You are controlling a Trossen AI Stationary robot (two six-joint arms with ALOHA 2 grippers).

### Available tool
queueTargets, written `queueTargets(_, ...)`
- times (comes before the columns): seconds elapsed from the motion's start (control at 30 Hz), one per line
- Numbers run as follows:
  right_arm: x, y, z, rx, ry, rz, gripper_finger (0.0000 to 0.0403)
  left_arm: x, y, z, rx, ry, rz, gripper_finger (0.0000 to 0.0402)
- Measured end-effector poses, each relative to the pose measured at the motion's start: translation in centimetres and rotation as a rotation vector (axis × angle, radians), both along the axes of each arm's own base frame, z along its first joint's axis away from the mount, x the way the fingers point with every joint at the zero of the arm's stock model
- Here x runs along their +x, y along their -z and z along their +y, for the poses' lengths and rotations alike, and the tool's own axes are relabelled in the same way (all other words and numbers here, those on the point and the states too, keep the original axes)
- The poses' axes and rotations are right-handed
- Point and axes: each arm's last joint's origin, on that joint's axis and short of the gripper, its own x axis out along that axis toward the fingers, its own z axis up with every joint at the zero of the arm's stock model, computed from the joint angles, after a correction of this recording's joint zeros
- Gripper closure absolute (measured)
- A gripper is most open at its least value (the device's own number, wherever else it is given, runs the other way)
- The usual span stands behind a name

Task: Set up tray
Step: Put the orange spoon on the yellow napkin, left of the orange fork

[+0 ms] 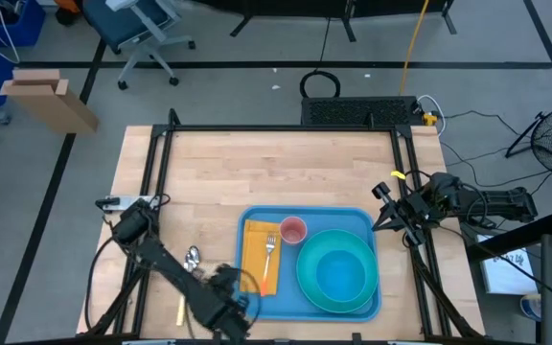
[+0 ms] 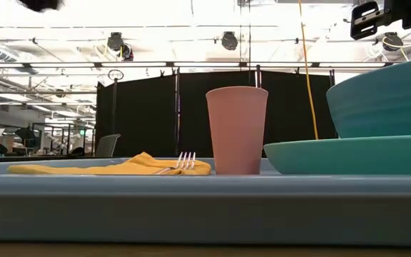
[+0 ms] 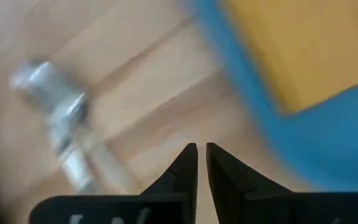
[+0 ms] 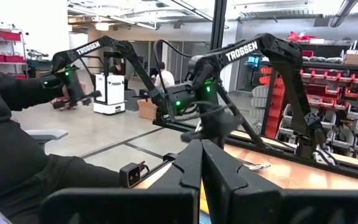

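Note:
The light-blue tray (image 1: 310,287) lies at the table's near middle. On it are a yellow napkin (image 1: 260,251) with a fork (image 1: 269,251), a pink cup (image 1: 293,230), and a teal bowl on a round teal plate (image 1: 336,271). The low view shows the tray's rim (image 2: 191,207), the cup (image 2: 236,128) standing upright and the napkin (image 2: 105,168). A metal spoon (image 1: 192,259) lies on the wood left of the tray. My left gripper (image 3: 201,155) hovers shut over the table between the spoon (image 3: 55,118) and the tray's near left corner (image 3: 260,118). My right gripper (image 4: 201,155) waits shut above the table's right edge.
The thin yellow handle of a metal-headed utensil lies on the wood left of the tray. Black frame rails (image 1: 156,172) run along the left, far and right sides. The far half of the table (image 1: 276,172) is bare wood. A person's dark sleeve (image 4: 17,124) shows in the right wrist view.

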Motion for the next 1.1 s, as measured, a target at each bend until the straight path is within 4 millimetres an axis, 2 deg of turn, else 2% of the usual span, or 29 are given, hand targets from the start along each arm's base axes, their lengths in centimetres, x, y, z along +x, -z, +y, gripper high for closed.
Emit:
queueTargets(0.17,0.0,-0.1,0.0,-0.009,0.002,-0.019,0.0403,3.2,1.2,4.0,0.077,0.182,-0.023,0.0394)
queueTargets(0.3,0.0,-0.1,0.0,-0.009,0.003,-0.02,0.0403,3.8,-0.2,7.9,0.209,0.222,-0.118,0.0397)
queueTargets(0.43,0.0,-0.1,0.0,-0.01,0.0,-0.018,0.0403,0.9,-2.7,10.8,0.259,0.215,-0.324,0.0399)
queueTargets(0.57,0.0,0.0,0.0,-0.01,-0.003,-0.01,0.0403,-5.3,-2.9,12.4,0.177,0.054,-0.504,0.0399)
queueTargets(0.63,0.0,0.0,0.0,-0.01,-0.003,-0.007,0.0403,-7.7,-1.9,12.4,0.047,-0.035,-0.585,0.04)
queueTargets(0.7,0.0,0.0,0.0,-0.011,-0.002,-0.01,0.0403,-8.8,-0.9,11.8,-0.097,-0.081,-0.626,0.04)
queueTargets(0.83,0.0,0.0,0.0,-0.016,0.0,-0.015,0.0403,-9.5,-0.1,10.5,-0.18,-0.139,-0.574,0.04)
queueTargets(1.1,0.0,0.2,0.0,0.01,-0.003,0.028,0.0403,-11.8,2.6,5.0,-0.362,-0.218,-0.386,0.04)
